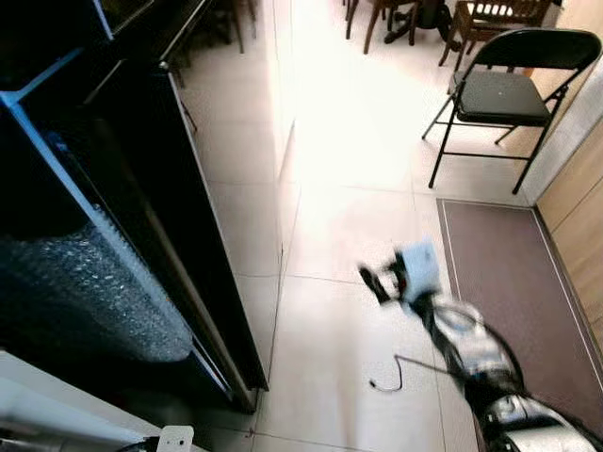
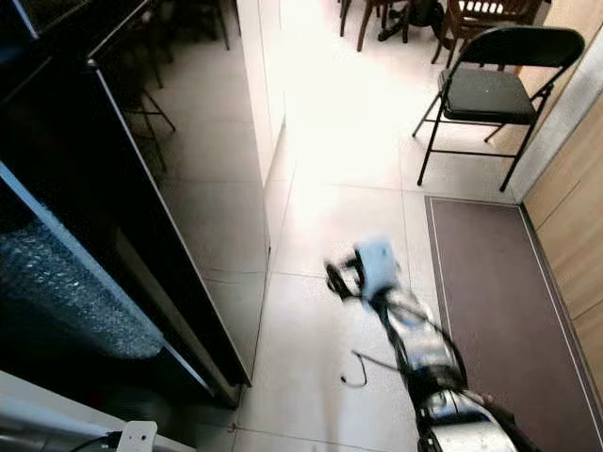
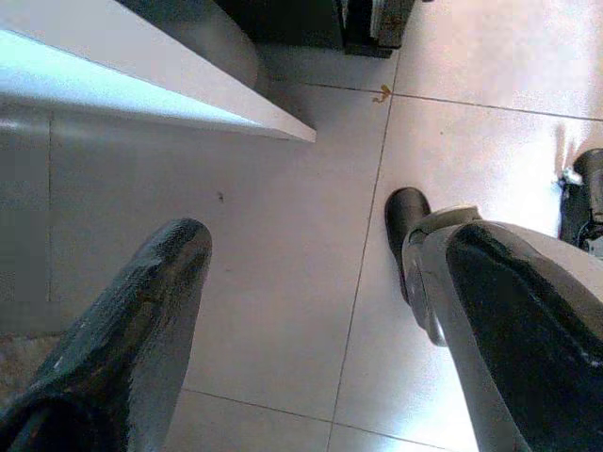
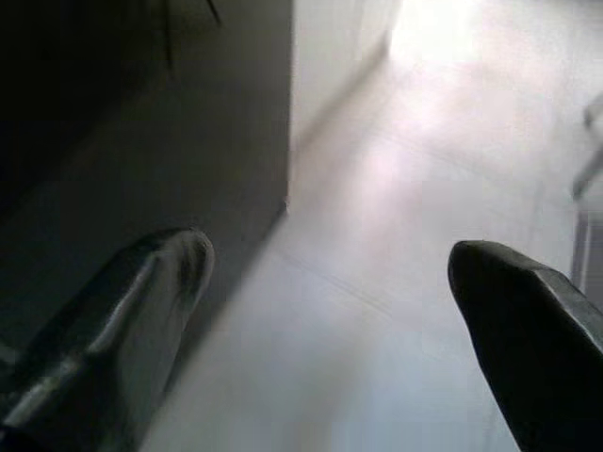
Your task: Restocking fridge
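Observation:
The dark fridge point(image 1: 141, 188) stands on my left, its tall black side running along the tiled floor, with a pale blue edge point(image 1: 57, 160) and a bubble-textured grey surface point(image 1: 85, 292) showing at its open front. My right arm reaches forward over the floor, blurred, and its gripper point(image 1: 377, 281) is open and holds nothing. The right wrist view shows this right gripper point(image 4: 330, 259) with its fingers wide apart beside the fridge's dark side. My left gripper point(image 3: 320, 254) hangs low, open and empty, over floor tiles near a white ledge point(image 3: 141, 94).
A black folding chair point(image 1: 504, 94) stands at the far right, with a brown mat point(image 1: 499, 282) in front of it along a wooden wall point(image 1: 584, 188). Wooden chairs point(image 1: 490, 14) are at the back. A white wall corner point(image 1: 283, 94) rises beyond the fridge.

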### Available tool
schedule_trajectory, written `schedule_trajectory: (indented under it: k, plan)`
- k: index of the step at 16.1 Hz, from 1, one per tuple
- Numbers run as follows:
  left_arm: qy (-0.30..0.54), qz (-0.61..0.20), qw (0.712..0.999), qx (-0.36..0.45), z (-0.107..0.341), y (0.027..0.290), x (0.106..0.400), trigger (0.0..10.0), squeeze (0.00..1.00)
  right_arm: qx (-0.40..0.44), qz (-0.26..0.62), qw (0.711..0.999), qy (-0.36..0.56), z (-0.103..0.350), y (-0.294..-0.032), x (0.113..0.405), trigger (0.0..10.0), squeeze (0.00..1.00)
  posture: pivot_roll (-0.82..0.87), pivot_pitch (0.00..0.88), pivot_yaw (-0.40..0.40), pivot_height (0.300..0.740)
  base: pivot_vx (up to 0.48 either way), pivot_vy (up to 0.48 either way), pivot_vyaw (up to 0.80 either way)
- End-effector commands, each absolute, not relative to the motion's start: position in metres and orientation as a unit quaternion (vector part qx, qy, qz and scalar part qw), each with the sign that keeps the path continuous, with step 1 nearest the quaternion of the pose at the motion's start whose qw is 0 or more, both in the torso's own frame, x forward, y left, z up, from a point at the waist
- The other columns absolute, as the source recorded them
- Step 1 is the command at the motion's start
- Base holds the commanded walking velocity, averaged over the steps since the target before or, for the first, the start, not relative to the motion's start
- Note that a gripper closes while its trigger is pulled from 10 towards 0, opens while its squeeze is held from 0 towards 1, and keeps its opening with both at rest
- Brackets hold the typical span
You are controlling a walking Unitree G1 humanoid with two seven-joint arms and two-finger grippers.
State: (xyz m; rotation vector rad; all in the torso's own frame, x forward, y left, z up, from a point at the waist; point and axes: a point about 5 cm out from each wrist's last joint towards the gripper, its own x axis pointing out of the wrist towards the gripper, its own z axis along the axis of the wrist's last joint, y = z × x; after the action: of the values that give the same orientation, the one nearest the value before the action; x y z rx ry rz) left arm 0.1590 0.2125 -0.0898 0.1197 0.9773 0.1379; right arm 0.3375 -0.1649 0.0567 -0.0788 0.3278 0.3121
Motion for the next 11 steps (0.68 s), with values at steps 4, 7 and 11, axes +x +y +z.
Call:
schedule_trajectory:
  k: [4,7,11]
  plan:
    - [0.480,0.073,0.873,0.056,-0.093,0.215,0.151,10.0,0.00,-0.018,0.151,0.982,0.116,0.072,-0.162,0.345,10.0,0.00,-0.09,0.093,0.021,0.740,0.000,0.000,0.00]
    - [0.480,0.072,0.873,0.057,-0.093,0.216,0.151,10.0,0.00,-0.029,0.199,0.979,0.047,0.117,-0.134,0.371,10.0,0.00,-0.09,0.102,0.028,0.740,0.000,0.000,0.00]
    - [0.480,0.071,0.872,0.058,-0.093,0.215,0.151,10.0,0.00,-0.035,0.261,0.964,0.019,0.162,-0.090,0.391,10.0,0.00,-0.10,0.108,0.031,0.740,0.000,0.000,0.00]
